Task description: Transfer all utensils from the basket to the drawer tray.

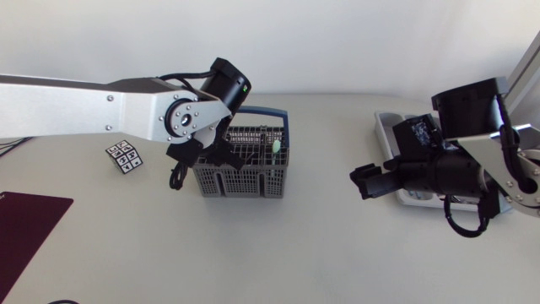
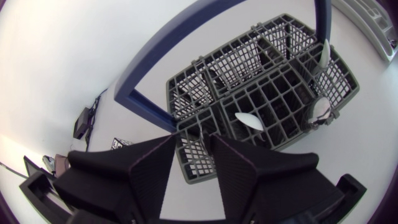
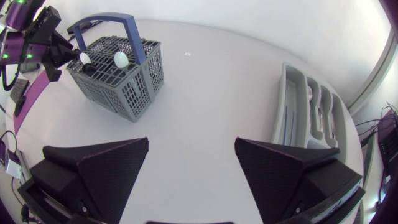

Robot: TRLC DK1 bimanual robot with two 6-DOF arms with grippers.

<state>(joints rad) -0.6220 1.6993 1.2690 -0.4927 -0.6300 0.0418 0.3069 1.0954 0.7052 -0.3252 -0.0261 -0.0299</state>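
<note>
The grey wire basket (image 1: 245, 177) with its blue handle (image 2: 155, 62) stands mid-table. My left gripper (image 2: 194, 152) hangs over the basket's near-left corner cell, fingers narrowly apart, with a thin metal utensil handle (image 2: 201, 134) rising between them; neither finger clearly touches it. A white spoon (image 2: 247, 119), a metal spoon (image 2: 320, 112) and another white utensil (image 2: 323, 56) stick out of other cells. My right gripper (image 1: 368, 181) is wide open and empty above bare table, between the basket (image 3: 124, 93) and the grey drawer tray (image 1: 390, 127), whose compartments (image 3: 292, 106) lie beside it.
A small cube with black-and-white markers (image 1: 124, 156) sits left of the basket. A dark maroon mat (image 1: 25, 228) lies at the front left corner. Bare table stretches between the basket and the tray.
</note>
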